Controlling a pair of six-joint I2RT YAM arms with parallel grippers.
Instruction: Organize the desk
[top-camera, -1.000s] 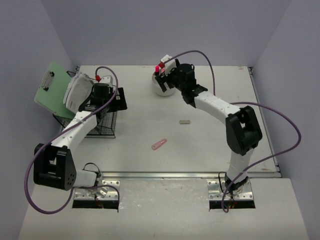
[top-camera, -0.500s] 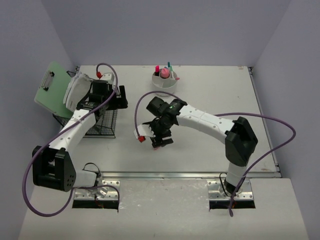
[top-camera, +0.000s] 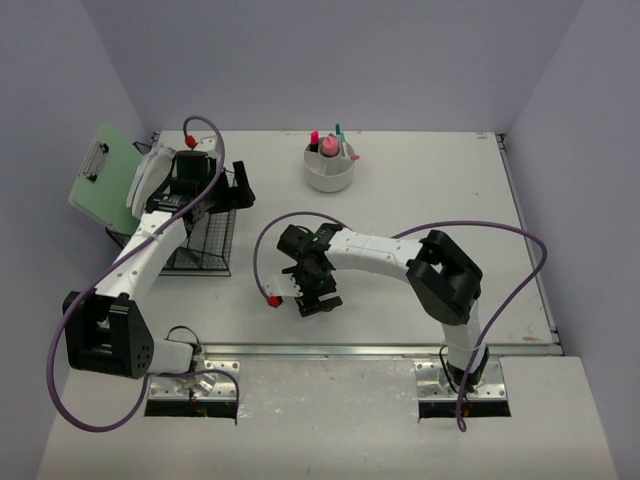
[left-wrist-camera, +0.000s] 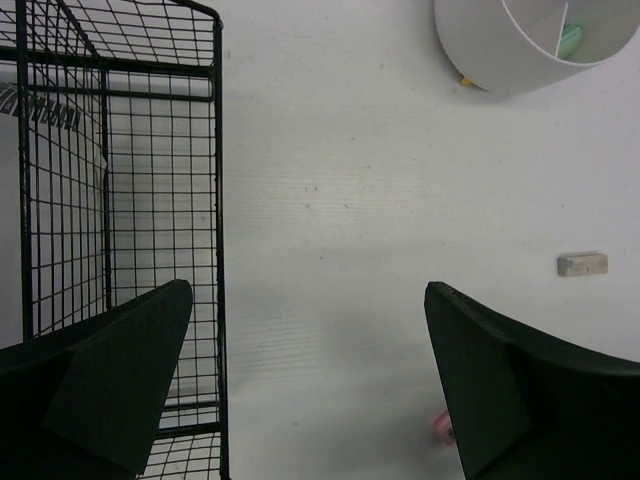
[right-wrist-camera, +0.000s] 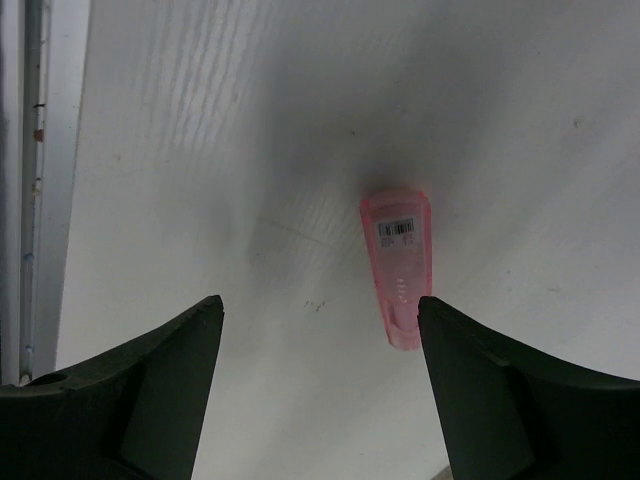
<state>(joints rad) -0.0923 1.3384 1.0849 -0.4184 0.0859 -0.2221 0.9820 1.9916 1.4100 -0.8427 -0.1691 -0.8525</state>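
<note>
The desk (top-camera: 420, 190) is an off-white tabletop with a metal rail (top-camera: 380, 350) along its front edge. My right gripper (top-camera: 318, 298) hangs low over the desk's middle front, open and empty. In the right wrist view (right-wrist-camera: 320, 302) a translucent pink item with a barcode label (right-wrist-camera: 398, 265) lies flat on the desk, just ahead of the right fingertip (right-wrist-camera: 440, 330). My left gripper (top-camera: 240, 185) is open and empty beside a black wire basket (top-camera: 200, 240). In the left wrist view (left-wrist-camera: 308, 290) a pink bit (left-wrist-camera: 443, 427) shows by its right finger.
A white round organizer cup (top-camera: 330, 167) with markers stands at the back middle; it also shows in the left wrist view (left-wrist-camera: 520, 45). A green clipboard (top-camera: 105, 178) leans at the left wall. A small tan block (left-wrist-camera: 582, 263) lies on the desk. Lavender walls enclose the desk.
</note>
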